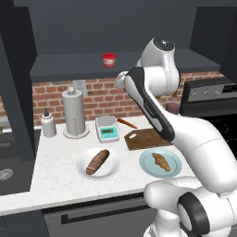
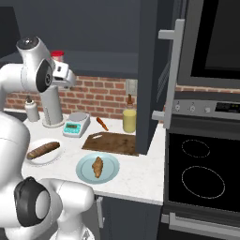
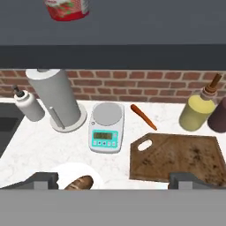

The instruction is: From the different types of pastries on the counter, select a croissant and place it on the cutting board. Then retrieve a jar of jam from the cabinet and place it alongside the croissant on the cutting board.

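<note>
The claw (image 3: 113,180) hangs high over the desk (image 1: 55,173) with its two fingertips (image 3: 42,180) spread wide apart, released and holding nothing. In the hand view, the cutting board (image 3: 178,158) lies just above the right fingertip, at about 2 o'clock from the claw's middle, bare, with its handle hole toward the scale (image 3: 106,128). The scale stands at 12 o'clock, and an orange carrot (image 3: 142,115) lies between scale and board, toward the brick wall. At 11 o'clock stands the paper towel roll (image 3: 55,97), with a small white bottle (image 3: 27,105) just beside it. A yellow canister (image 3: 197,112) stands at 1 o'clock beyond the board.

The dark loaf (image 1: 97,161) rests on a white plate (image 1: 83,171). The croissant (image 1: 160,161) lies on the pale blue plate (image 1: 146,164), at 6 o'clock from the board in the left base view, near the desk's front edge. The jar of jam (image 1: 109,59) sits on the open cabinet shelf (image 1: 60,62) above the brick wall.
</note>
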